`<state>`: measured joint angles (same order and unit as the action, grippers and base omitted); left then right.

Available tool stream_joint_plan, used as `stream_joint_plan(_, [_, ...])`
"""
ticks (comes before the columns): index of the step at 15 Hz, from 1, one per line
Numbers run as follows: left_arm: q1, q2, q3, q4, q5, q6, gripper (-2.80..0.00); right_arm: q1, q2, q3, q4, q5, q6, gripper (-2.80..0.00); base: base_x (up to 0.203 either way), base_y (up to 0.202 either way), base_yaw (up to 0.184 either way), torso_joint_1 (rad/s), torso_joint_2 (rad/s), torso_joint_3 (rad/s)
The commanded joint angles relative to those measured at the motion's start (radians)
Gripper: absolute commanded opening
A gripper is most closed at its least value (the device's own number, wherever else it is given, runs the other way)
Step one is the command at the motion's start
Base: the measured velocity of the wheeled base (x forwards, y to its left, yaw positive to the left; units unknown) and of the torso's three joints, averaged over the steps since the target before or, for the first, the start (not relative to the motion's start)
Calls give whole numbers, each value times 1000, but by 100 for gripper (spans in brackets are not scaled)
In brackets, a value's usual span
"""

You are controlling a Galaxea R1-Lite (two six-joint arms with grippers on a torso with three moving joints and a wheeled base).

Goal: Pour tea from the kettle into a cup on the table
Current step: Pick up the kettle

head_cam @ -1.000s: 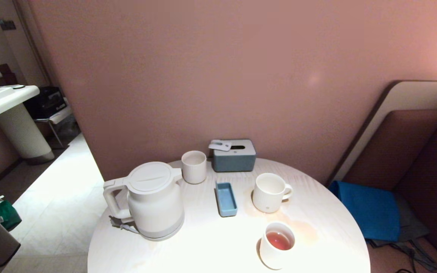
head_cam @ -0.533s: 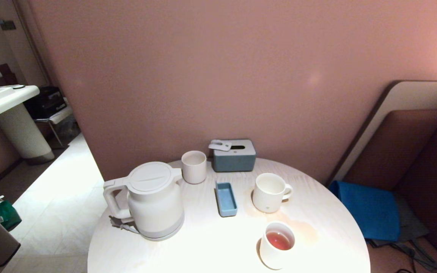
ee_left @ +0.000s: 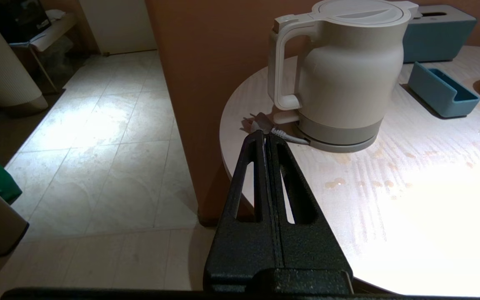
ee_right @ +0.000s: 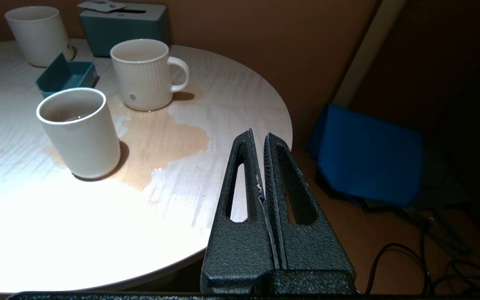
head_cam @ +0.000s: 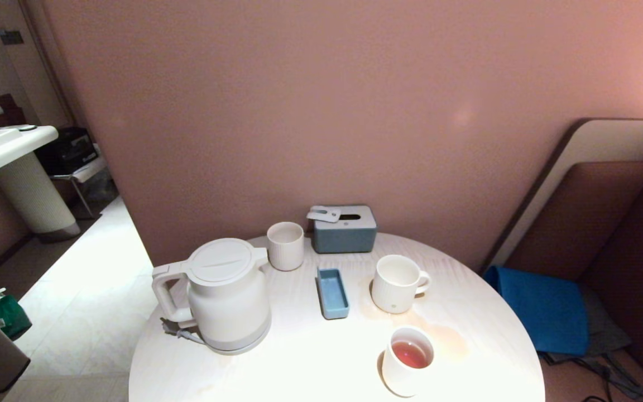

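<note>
Kettle: the white kettle [head_cam: 221,296] stands upright on the left side of the round counter [head_cam: 310,363], lid shut, loop handle turned out toward the counter's left edge, its plug and cord lying at the base.
Cup: the ribbed cream mug [head_cam: 395,283] sits right of centre, ear handle pointing right, and looks empty inside.
Tea: reddish-brown tea [head_cam: 409,354] fills part of a plain white cup [head_cam: 407,362] near the front edge; a thin brownish puddle [ee_right: 161,141] spreads across the wood between that cup and the mug, reaching the mug's foot.
Tumbler: a handleless ribbed tumbler [head_cam: 285,245] stands at the back, just beyond the kettle's spout.
Blue tray: a small oblong blue tray [head_cam: 332,292] lies between kettle and mug.
Tissue box: a grey-blue box [head_cam: 345,229] rests against the pink wall at the back.
Left tool: the left tool [ee_left: 265,137] hangs off the counter's left rim, short of the kettle's handle, its black fingers pressed together on nothing.
Right tool: the right tool [ee_right: 258,137] hovers by the counter's right front rim, fingers likewise closed and empty, well apart from the cups.
Beside the counter: a blue cloth [head_cam: 545,312] lies on the bench seat to the right.
</note>
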<state>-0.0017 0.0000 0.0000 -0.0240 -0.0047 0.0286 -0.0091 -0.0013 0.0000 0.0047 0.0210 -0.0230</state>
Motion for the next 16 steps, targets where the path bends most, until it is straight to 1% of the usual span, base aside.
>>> stream_joint_plan(1, [0, 1, 0, -1, -1, 1, -280, 0, 1, 0, 0, 0, 0, -280, 0, 0, 0, 0, 0, 0])
stream_joint_plan(16, [0, 1, 0, -4, -1, 1, -280, 0, 1, 0, 0, 0, 0, -280, 0, 0, 0, 0, 0, 0])
